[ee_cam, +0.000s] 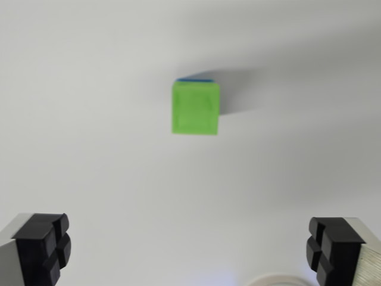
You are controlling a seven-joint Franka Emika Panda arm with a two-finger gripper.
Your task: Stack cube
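A green cube (pixel 196 108) is seen resting on a blue cube (pixel 194 79), of which only a thin edge shows at its far side, out on the white surface (pixel 89 119). The jaws are spread wide and empty. The cube is judged light and rigid, best gripped across flat opposite sides.

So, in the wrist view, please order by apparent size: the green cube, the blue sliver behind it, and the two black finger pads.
1. The two black finger pads, alike; nearness to the camera enlarges them, so their rank against the cube is unsure.
2. Green cube.
3. Blue sliver, smallest; mostly hidden by the cube.
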